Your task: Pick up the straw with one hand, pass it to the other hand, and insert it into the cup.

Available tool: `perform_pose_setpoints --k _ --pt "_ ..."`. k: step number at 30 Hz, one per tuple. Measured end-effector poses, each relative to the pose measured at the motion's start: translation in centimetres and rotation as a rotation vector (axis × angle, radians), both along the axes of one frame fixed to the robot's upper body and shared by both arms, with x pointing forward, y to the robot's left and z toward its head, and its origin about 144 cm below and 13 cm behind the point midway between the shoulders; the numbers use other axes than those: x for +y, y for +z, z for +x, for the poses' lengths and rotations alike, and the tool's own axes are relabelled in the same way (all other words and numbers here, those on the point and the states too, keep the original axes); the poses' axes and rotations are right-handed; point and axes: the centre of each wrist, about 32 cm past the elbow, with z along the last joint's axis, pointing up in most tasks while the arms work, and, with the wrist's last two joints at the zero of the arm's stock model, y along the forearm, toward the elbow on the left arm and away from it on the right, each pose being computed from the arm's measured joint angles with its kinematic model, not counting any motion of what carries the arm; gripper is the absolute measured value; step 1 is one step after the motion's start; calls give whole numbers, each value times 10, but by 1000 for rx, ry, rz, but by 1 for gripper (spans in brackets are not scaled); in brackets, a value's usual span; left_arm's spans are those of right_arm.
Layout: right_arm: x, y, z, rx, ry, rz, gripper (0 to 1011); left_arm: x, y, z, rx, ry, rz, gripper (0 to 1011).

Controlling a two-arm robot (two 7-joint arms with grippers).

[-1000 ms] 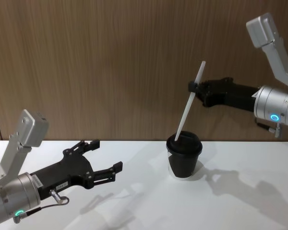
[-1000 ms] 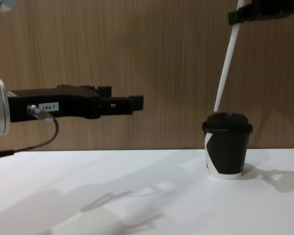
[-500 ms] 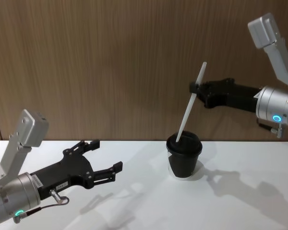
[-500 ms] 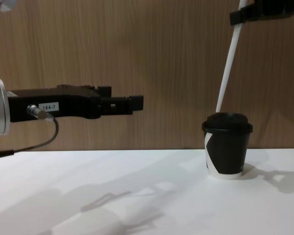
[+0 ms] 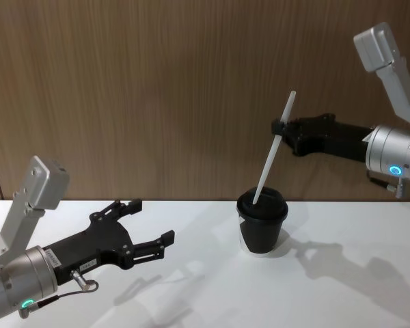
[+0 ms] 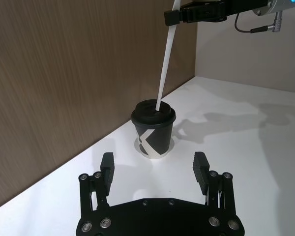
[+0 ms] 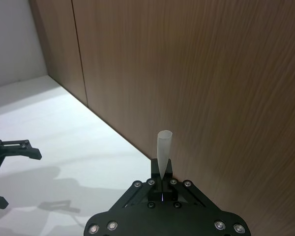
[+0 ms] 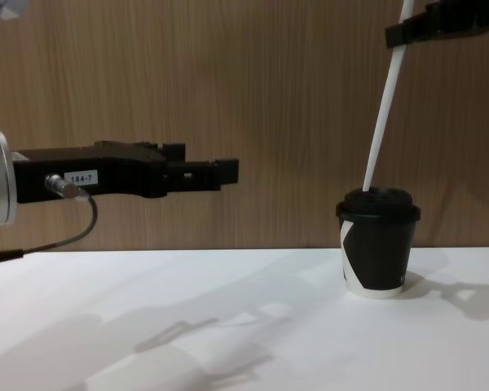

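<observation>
my plain black right gripper (image 5: 281,128) is clamped near the top of the long thin white straw (image 5: 273,152), whose tip rests on the black lidded paper cup (image 5: 262,222) just left of the lid's centre (opening unseen). i'd lower slowly, keeping the tilt. my labelled left gripper (image 5: 150,225) waits, fingers spread.

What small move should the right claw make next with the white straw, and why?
Probably a short push down along the straw's slant. The right claw grips the long thin white straw near its top, and its lower tip sits at the domed black lid of the small black paper cup, most of it outside.
</observation>
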Motion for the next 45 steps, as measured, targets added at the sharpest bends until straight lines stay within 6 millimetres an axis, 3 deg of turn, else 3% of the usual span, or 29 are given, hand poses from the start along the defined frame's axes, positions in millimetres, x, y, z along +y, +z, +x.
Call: perform_pose_setpoints --k 45 --pt "-7 -8 12 16 -5 -8 7 0 0 0 0 0 0 1003"
